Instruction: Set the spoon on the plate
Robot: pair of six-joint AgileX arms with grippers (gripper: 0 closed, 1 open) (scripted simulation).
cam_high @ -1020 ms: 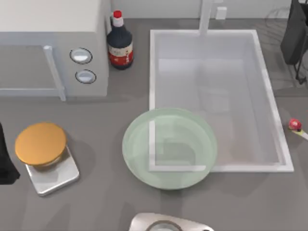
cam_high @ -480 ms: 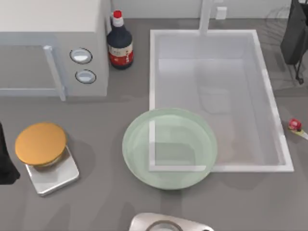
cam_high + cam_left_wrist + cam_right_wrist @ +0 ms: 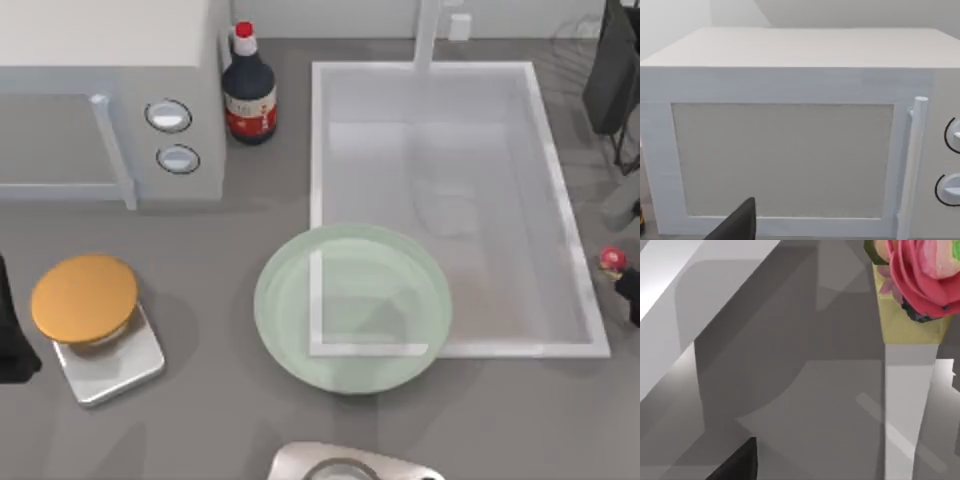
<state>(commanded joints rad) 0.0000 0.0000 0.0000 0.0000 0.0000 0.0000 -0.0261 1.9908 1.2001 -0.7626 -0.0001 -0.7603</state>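
The spoon (image 3: 612, 261) lies on the grey surface (image 3: 200, 400) just right of the sink (image 3: 560, 200), its red ornament showing at the top view's right edge. The right gripper (image 3: 630, 295) sits just beside it, and the right wrist view shows the ornament and white handle (image 3: 902, 390) close up. Whether the right gripper is open I cannot tell. The plate (image 3: 352, 308) overlaps the sink's near-left corner, well apart from the spoon. The left gripper (image 3: 737, 225) faces the microwave (image 3: 790, 135); I cannot tell its opening either.

One plate (image 3: 352, 308), one spoon (image 3: 612, 260), one microwave (image 3: 105, 100), one bottle (image 3: 249, 90).
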